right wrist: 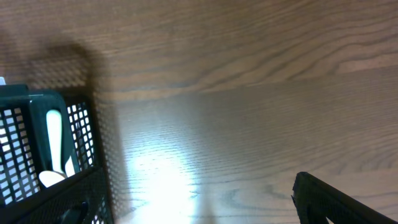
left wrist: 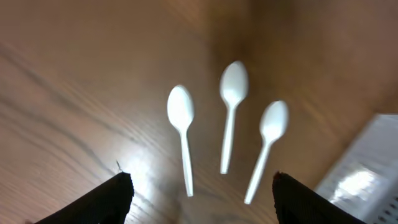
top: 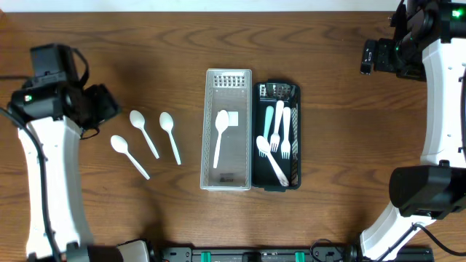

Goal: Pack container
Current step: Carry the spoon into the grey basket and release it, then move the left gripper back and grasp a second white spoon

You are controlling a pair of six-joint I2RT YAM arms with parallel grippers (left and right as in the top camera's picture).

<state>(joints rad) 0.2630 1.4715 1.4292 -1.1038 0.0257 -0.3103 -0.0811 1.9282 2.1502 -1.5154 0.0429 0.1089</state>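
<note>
Brown wooden tabletop carries the whole job. The left gripper hangs well above it with its fingers spread well apart and nothing between them. Just ahead of it lie three white plastic spoons, side by side but apart, bowls pointing away from the gripper and handles trailing back toward it. That layout looks deliberate: each handle can be pinched without disturbing its neighbour, and the nearest handle end appears from above almost between the fingers.

Further beyond the spoons, to the far side from the left gripper, stands a clear perforated plastic container, long side facing the spoons. A single white spoon rests inside it lengthwise, so this bin seems meant for spoons, and three are yet to go in.

Touching its far wall is a black mesh container holding white plastic forks and a pale teal utensil, with a white spoon lying among them.

Well past that, the right gripper is raised off to the side, parted wide and empty, the black container only at the edge of its view, probably parked clear of the left arm's path.
</note>
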